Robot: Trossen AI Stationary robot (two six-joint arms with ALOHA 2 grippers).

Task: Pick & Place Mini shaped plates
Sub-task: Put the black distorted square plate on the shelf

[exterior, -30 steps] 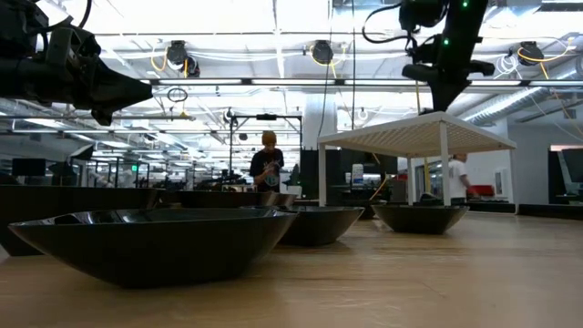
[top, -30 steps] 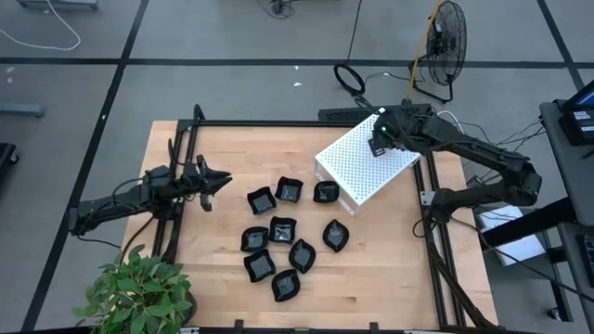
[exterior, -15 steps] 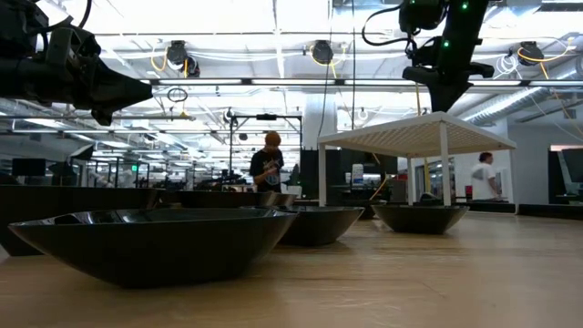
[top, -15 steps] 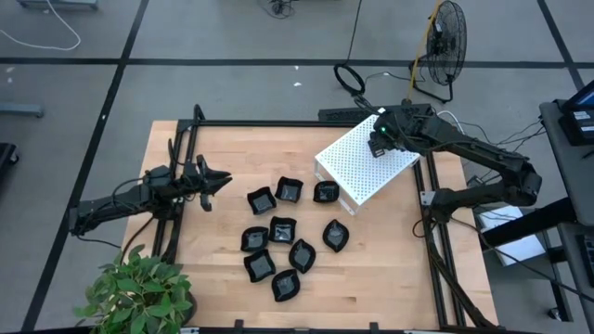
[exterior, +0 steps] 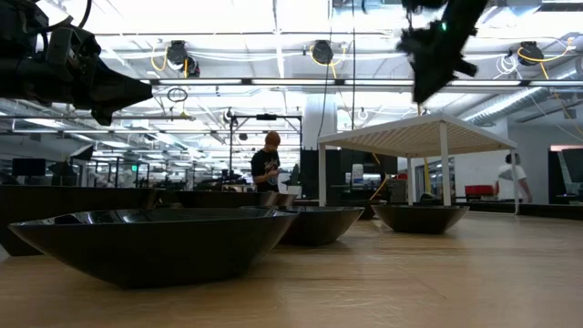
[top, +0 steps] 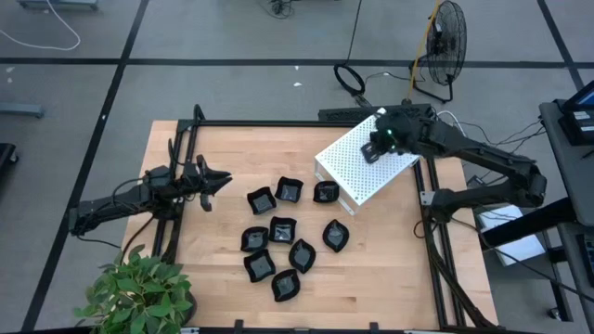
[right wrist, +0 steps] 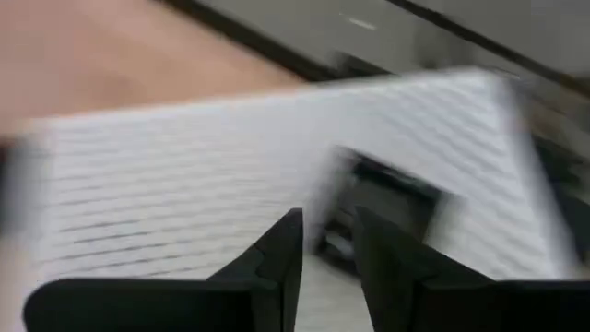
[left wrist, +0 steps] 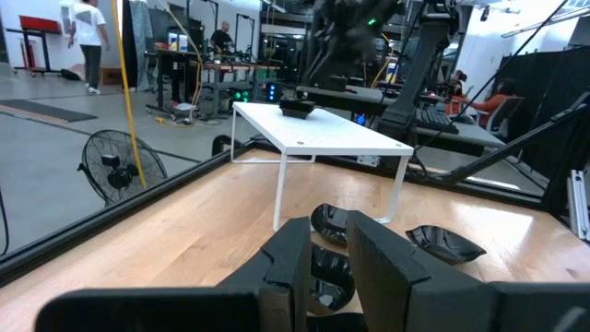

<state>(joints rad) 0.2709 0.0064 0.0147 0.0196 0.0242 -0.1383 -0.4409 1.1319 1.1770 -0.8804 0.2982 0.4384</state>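
Observation:
Several mini shaped plates (top: 278, 232), small glossy black dishes, lie on their bases in a loose cluster on the wooden table, left of the white perforated box (top: 357, 176). One more plate (left wrist: 297, 109) rests on the box's top. My right gripper (exterior: 424, 84) hangs open just above that plate (right wrist: 392, 198), clear of it and slanting down. My left gripper (top: 221, 179) waits level at the table's left side, its fingers a narrow gap apart (left wrist: 330, 231) with nothing between them.
A potted plant (top: 139, 292) stands at the near left corner. Black frame rails (top: 278, 123) run along the table's far and side edges. A fan (top: 445, 37) and cables lie on the floor beyond. People (exterior: 267, 169) are in the room behind.
My right gripper has risen off the white box's top and tipped, drawing a little away from the spot it stood on. The plate stays on the box. My left arm has kept still.

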